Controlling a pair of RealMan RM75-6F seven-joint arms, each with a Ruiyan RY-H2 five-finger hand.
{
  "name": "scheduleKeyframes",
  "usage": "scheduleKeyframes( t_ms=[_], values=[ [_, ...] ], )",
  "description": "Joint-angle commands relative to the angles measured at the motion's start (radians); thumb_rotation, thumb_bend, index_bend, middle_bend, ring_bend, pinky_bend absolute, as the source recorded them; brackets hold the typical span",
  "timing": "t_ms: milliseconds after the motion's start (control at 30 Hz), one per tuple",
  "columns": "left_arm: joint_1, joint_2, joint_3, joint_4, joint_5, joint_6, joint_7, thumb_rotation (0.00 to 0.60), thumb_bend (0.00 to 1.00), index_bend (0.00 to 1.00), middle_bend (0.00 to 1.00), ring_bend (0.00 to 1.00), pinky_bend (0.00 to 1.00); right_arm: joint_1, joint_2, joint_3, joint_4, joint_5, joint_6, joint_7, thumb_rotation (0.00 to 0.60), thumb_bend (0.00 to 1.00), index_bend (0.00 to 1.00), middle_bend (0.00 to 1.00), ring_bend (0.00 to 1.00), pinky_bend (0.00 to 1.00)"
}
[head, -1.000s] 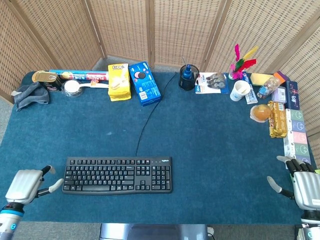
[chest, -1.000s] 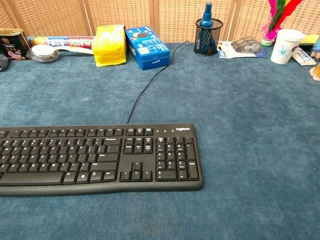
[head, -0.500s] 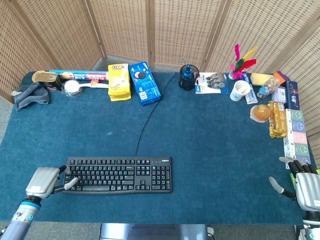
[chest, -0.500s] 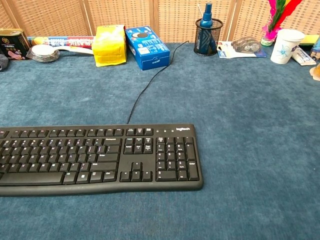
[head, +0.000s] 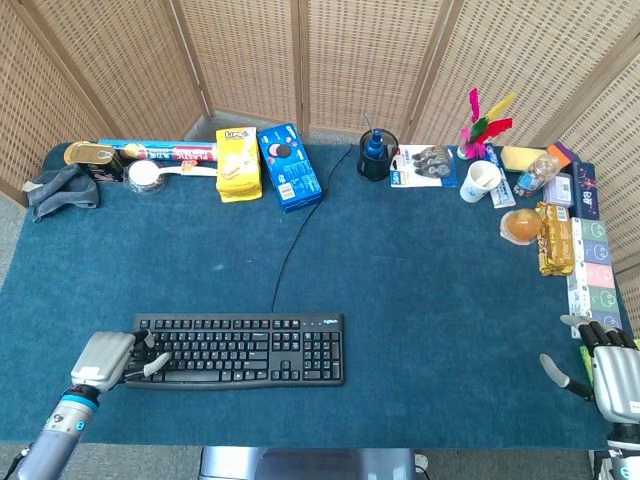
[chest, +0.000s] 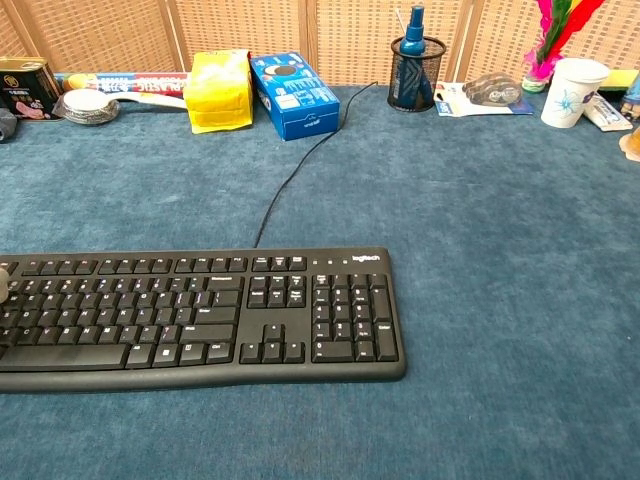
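A black keyboard (head: 240, 350) (chest: 200, 315) lies near the front edge of the blue table, its cable (head: 295, 235) running back toward the boxes. My left hand (head: 108, 358) is at the keyboard's left end, fingers spread over the leftmost keys and holding nothing; the chest view shows only a fingertip (chest: 3, 280) at the frame's left edge. My right hand (head: 600, 368) stays at the front right corner of the table, fingers apart and empty, far from the keyboard.
Along the back stand a yellow box (head: 238, 162), a blue box (head: 289, 166), a mesh pen cup (head: 377, 155), a paper cup (head: 481, 180) and a grey cloth (head: 62, 188). Snack packs (head: 585, 250) line the right edge.
My left hand has moved right from the table's front left onto the keyboard's left end. The right hand has barely shifted.
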Motion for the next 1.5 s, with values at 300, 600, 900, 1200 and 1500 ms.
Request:
scheduleKeyframes(
  t_ms=[300, 600, 900, 1200, 1500],
  values=[
    [-0.011, -0.012, 0.01, 0.01, -0.021, -0.008, 0.006, 0.0, 0.15, 0.4, 1.0, 1.0, 1.0, -0.003, -0.001, 0.001, 0.004, 0.003, 0.001, 0.002, 0.0, 0.3, 0.26, 0.31, 0.33, 0.3],
    [0.026, 0.036, 0.005, -0.037, 0.079, 0.134, -0.03, 0.0, 0.15, 0.4, 1.0, 1.0, 0.96, -0.002, -0.001, 0.003, 0.0, 0.002, 0.001, -0.001, 0.0, 0.3, 0.26, 0.3, 0.33, 0.3],
    [0.109, 0.124, 0.0, -0.093, 0.153, 0.326, -0.075, 0.0, 0.15, 0.4, 0.74, 0.65, 0.62, 0.013, -0.008, 0.013, 0.003, -0.004, -0.007, 0.001, 0.0, 0.3, 0.26, 0.3, 0.29, 0.28],
    [0.194, 0.221, -0.001, -0.137, 0.194, 0.475, -0.149, 0.0, 0.15, 0.4, 0.61, 0.52, 0.49, 0.035, -0.021, 0.023, 0.005, -0.012, -0.019, -0.008, 0.0, 0.3, 0.26, 0.3, 0.28, 0.27],
    [0.217, 0.217, -0.026, -0.102, 0.214, 0.527, -0.191, 0.0, 0.15, 0.4, 0.53, 0.44, 0.43, 0.044, -0.019, 0.029, -0.015, -0.014, -0.021, -0.029, 0.0, 0.3, 0.26, 0.3, 0.28, 0.27]
  ],
)
